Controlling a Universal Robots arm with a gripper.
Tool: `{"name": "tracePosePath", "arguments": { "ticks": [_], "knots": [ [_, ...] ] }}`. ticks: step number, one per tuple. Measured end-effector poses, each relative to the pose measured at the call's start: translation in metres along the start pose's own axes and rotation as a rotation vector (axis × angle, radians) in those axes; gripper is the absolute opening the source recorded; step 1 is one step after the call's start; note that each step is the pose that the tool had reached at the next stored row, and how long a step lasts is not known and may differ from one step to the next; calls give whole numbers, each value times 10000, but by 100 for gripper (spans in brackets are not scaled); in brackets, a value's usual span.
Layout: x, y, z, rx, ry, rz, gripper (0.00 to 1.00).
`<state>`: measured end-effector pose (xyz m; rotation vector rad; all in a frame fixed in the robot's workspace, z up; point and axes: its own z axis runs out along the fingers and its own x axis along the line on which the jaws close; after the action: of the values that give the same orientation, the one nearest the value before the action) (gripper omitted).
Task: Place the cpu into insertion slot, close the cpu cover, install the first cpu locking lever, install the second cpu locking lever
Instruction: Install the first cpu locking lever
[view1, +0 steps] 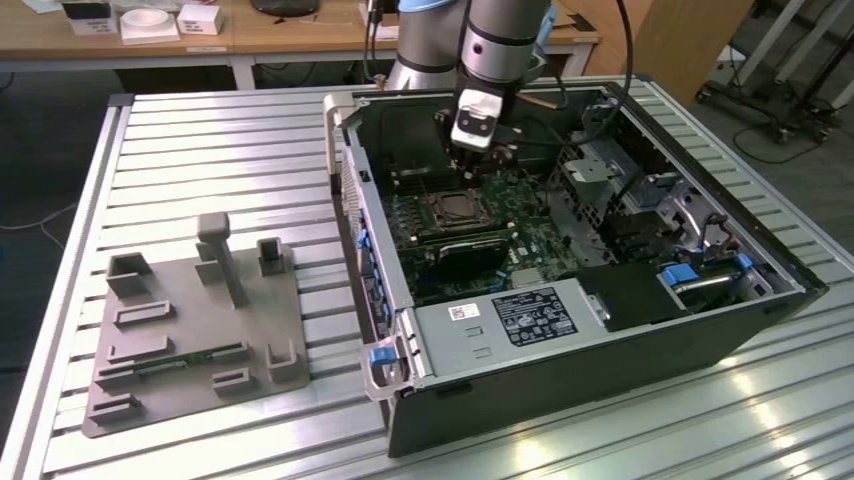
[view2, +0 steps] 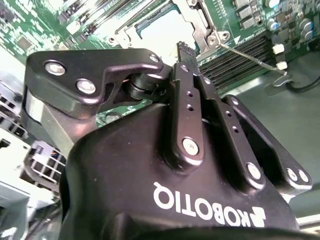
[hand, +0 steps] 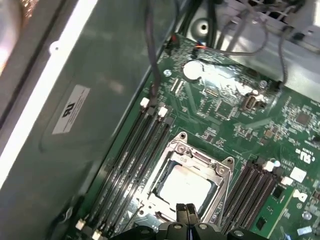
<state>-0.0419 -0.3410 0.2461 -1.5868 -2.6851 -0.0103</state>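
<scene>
claw (hand: 186, 212) just over cpu (hand: 181, 186), w/ cover (hand: 198, 156) down

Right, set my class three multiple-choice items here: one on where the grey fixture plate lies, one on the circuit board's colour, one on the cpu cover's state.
1. The grey fixture plate lies: A) to the exterior view's left of the computer case; B) inside it; C) to that view's right of it.
2. The circuit board is: A) blue; B) green; C) red.
3. The cpu cover is: A) standing upright; B) missing; C) down flat around the cpu.
Key: 1 A, it rests on the slatted table there; 2 B, green shows in both wrist views; 3 C, the cpu's silvery top shows through its flat frame.
</scene>
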Motion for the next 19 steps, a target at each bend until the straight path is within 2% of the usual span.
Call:
{"name": "tracePosePath", "arguments": {
  "ticks": [9, 19],
  "knots": [
    [0, 0, 0, 31, -8, -1350, 10],
    [2, -2, 0, 58, -15, -2552, 10]
  ]
}}
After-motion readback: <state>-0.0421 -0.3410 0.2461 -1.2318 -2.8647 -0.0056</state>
